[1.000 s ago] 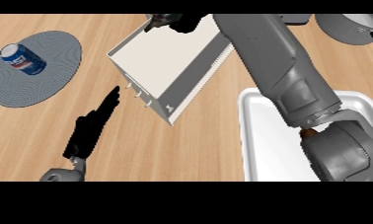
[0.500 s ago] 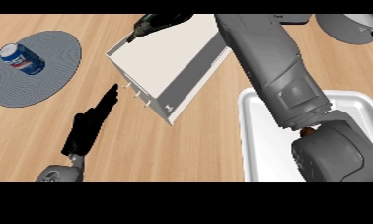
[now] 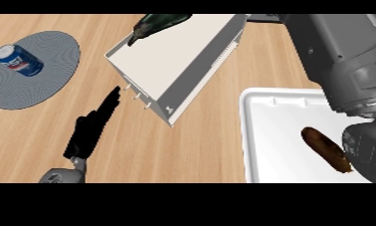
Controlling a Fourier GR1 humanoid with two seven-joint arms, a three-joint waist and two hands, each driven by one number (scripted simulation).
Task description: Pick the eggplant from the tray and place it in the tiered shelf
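R hand (image 3: 165, 21) at tiered shelf (image 3: 169, 65), counter's far edge, grip can't be told | poss. eggplant (image 3: 327, 149) seen in tray (image 3: 272, 135) | risk: nothing placed

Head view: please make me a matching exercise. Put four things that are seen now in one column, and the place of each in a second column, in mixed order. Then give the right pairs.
Things:
1. blue can
2. eggplant
3. brown long item
4. left hand

Places:
A. in the white tray
B. at the far end of the white shelf
C. on the grey plate
D. over the counter, left of the shelf, fingers straight

Pairs: 1-C, 2-B, 3-A, 4-D
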